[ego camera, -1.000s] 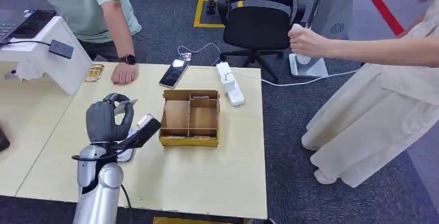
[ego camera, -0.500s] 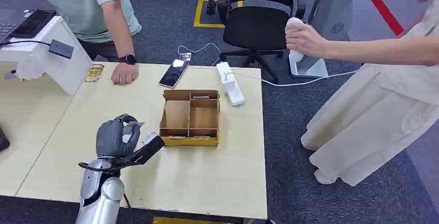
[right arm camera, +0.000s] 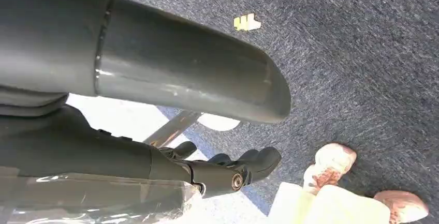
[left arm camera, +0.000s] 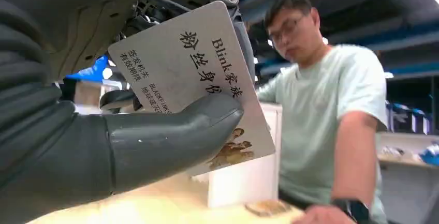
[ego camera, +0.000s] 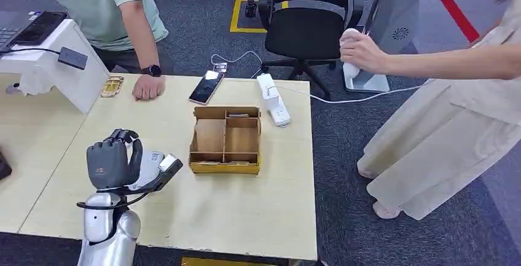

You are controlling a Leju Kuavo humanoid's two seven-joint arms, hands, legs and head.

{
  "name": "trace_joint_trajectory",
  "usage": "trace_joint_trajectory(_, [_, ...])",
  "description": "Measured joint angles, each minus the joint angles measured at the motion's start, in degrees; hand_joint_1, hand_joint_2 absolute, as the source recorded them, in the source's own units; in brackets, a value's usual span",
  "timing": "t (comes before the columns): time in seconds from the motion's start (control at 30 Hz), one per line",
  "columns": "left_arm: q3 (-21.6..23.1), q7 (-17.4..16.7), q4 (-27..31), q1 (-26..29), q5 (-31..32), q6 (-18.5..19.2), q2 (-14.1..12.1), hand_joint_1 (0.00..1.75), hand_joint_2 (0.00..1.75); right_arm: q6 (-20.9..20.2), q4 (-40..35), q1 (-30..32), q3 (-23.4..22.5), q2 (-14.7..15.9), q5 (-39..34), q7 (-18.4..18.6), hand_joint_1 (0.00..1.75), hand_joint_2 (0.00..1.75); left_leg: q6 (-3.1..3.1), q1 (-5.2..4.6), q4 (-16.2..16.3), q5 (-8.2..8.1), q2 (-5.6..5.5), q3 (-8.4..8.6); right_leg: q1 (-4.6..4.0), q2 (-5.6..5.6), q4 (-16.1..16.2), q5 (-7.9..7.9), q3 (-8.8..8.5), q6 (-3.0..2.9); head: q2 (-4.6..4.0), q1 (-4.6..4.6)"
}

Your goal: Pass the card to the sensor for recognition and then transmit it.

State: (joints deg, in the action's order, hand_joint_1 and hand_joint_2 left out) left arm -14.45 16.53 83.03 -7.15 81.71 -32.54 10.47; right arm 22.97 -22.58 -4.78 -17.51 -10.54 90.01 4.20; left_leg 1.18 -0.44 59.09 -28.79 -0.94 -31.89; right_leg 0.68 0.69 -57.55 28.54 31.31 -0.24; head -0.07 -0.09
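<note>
The card (left arm camera: 191,79) is being pinched between thumb and fingers of the left hand (ego camera: 110,164), above the table (ego camera: 246,211). The sensor (ego camera: 72,58) is lying ahead of that hand, well apart. The card is being held with the thumb across its face. The right hand (right arm camera: 155,125) is hanging over the floor, holding nothing, with its fingers apart.

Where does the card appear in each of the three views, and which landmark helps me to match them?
Head view: the card is at lower left, mostly hidden behind the left robot hand over the table.
Left wrist view: it is at upper centre, pinched under the thumb.
Right wrist view: not in it.
Shared landmark: the person in the green shirt.
</note>
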Motion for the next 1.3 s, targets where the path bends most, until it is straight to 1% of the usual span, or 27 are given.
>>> trace_joint_trajectory(0.03, [0.0,-0.46,0.11,-0.03,1.33,-0.68,0.0,1.75,1.75,-0.09,-0.04,-0.01,0.0,0.0,0.0,0.0,0.0,0.0,0.0,0.0,0.0,0.0,0.0,0.0,0.0,0.0,0.0,0.0,0.0,0.0,0.0,0.0])
trace_joint_trajectory(0.13, [0.0,-0.83,0.13,-0.08,3.79,-0.79,-0.02,1.75,1.75,-0.2,-0.33,0.02,0.0,0.0,0.0,0.0,0.0,0.0,0.0,-0.01,0.0,0.0,0.0,0.0,0.0,0.01,0.0,0.0,0.0,0.0,0.0,0.0])
trace_joint_trajectory(0.27, [0.07,-1.73,-0.63,-0.04,4.14,-0.59,-0.17,1.75,1.75,-0.13,-0.35,0.04,-0.02,0.0,0.0,0.0,0.0,0.0,0.0,-0.01,0.0,0.0,0.0,0.0,0.0,0.01,0.0,0.0,0.01,0.0,0.0,0.0])
trace_joint_trajectory(0.4, [0.37,-1.73,-2.36,0.13,4.05,-0.57,-0.59,1.75,1.75,0.02,-0.37,0.1,-0.02,0.0,0.0,0.0,0.0,0.0,0.0,0.0,0.0,0.0,0.01,0.0,0.0,0.02,0.0,0.0,0.02,0.0,0.0,0.0])
trace_joint_trajectory(0.6, [0.98,-1.66,-3.15,0.33,4.05,-0.4,-1.05,1.75,1.75,0.11,-0.41,0.17,-0.02,0.0,0.0,0.0,0.0,0.0,0.0,0.0,0.0,0.0,0.01,0.0,0.0,0.02,0.0,0.0,0.02,0.0,0.02,0.0])
trace_joint_trajectory(0.7, [1.82,-1.64,-4.09,0.7,3.81,0.58,-1.31,1.75,1.75,0.2,-0.5,0.18,-0.02,0.0,0.0,0.0,0.0,0.0,0.0,-0.01,0.0,0.0,0.01,0.0,0.0,0.02,0.0,0.0,0.02,0.0,0.0,0.0])
trace_joint_trajectory(0.9, [3.04,-0.81,-5.81,1.73,1.37,3.03,-1.25,1.75,1.75,0.26,-0.61,0.34,-0.11,0.0,0.0,0.0,0.0,0.0,0.0,-0.01,0.0,0.0,0.01,0.0,0.0,0.02,0.0,0.0,0.03,0.0,0.0,-0.02])
trace_joint_trajectory(1.07, [3.08,-0.64,-6.29,1.85,-0.49,4.74,-0.98,1.75,1.75,0.26,-0.66,0.49,-0.11,0.0,0.0,0.0,0.0,0.0,0.0,-0.01,0.0,0.0,0.01,0.0,0.0,0.02,0.0,0.0,0.03,0.0,0.02,0.0])
trace_joint_trajectory(1.17, [3.08,-0.59,-6.36,2.02,-1.08,5.57,-0.74,1.75,1.75,0.26,-0.66,0.54,-0.13,0.02,0.0,0.02,0.0,0.0,0.0,-0.01,0.0,0.0,0.01,0.0,0.0,0.02,0.0,0.0,0.03,0.0,0.0,0.0])
trace_joint_trajectory(1.3, [3.08,-0.92,-6.99,2.28,-0.93,5.7,-0.57,1.75,1.75,0.28,-0.66,0.65,-0.15,0.02,0.0,0.02,0.0,0.0,0.0,-0.01,0.0,0.0,0.01,0.0,0.0,0.02,0.0,0.0,0.03,0.0,0.0,0.0])
